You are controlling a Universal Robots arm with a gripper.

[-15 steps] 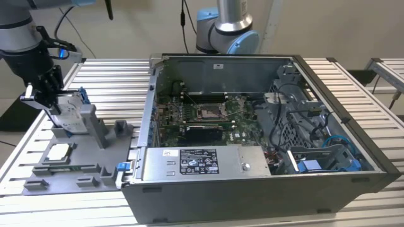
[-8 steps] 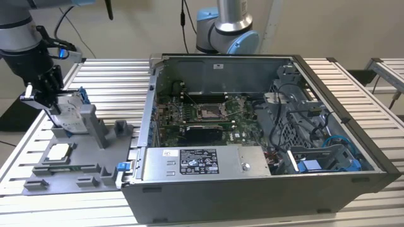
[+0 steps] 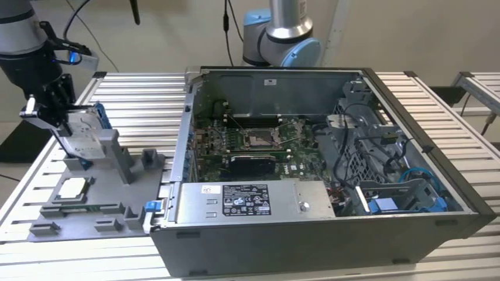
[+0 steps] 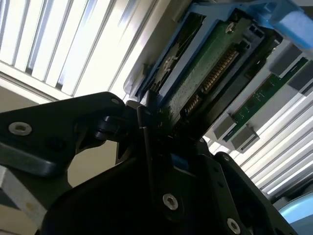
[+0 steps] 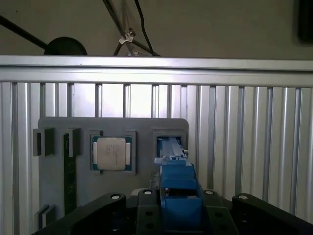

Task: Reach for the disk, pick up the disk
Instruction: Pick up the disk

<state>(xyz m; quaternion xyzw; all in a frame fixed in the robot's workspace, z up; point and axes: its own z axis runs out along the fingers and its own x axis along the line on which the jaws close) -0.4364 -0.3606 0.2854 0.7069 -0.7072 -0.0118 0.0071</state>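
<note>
computer case: open, at the centre of the exterior view; a green board lies inside, and a blue bay sits at its 4 o'clock corner.
grey fixture: at 9 o'clock of the case; holds the chip in a square pocket and the disk on edge in a slot.
gripper: jaws pinching the disk.
disk: silver-grey; the second wrist view shows its green circuit side, the first wrist view its blue bracket.
</note>
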